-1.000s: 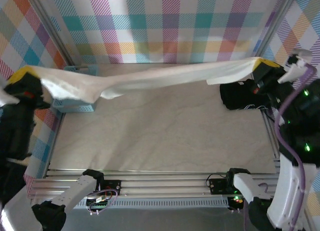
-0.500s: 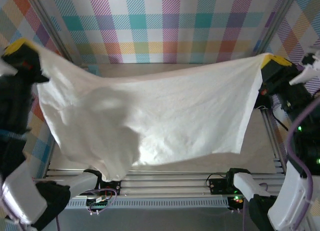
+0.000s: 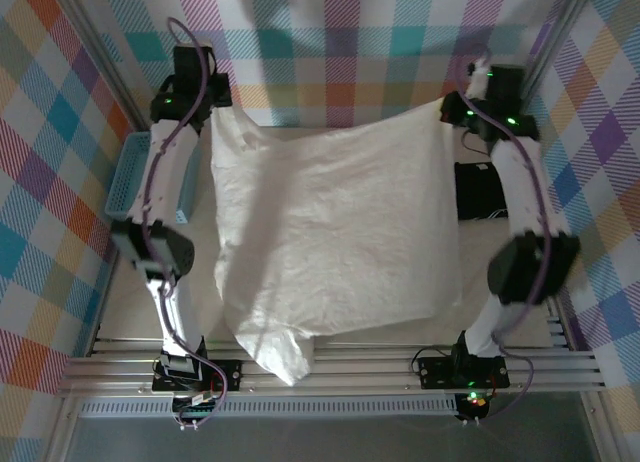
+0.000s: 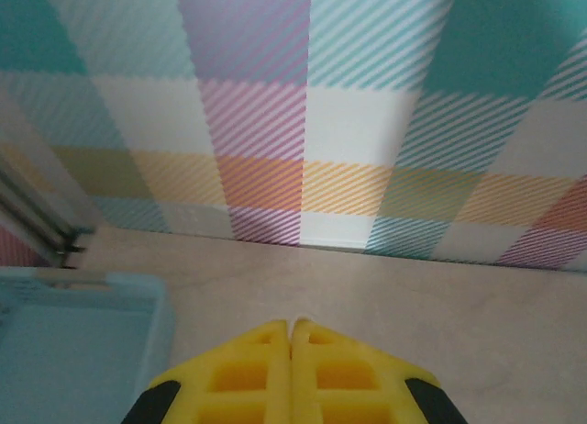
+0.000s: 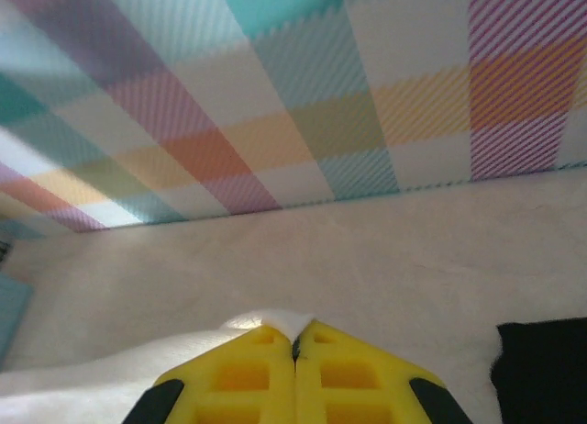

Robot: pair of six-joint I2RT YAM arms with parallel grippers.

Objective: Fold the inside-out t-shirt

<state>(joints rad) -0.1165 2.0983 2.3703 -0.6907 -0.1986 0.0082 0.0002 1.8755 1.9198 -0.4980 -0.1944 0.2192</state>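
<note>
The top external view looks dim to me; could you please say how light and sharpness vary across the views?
Top external: dim overall, the t-shirt brightest, the black garment nearly lost in shadow. Left wrist: evenly lit, the left tool and blue basket soft. Right wrist: similar light, the right tool slightly blurred.

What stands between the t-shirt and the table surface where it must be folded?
Nothing visible. The left gripper and right gripper are shut on far corners of the t-shirt, which drapes over the table. The black garment lies beside its right edge, the blue basket off to the left.
</note>
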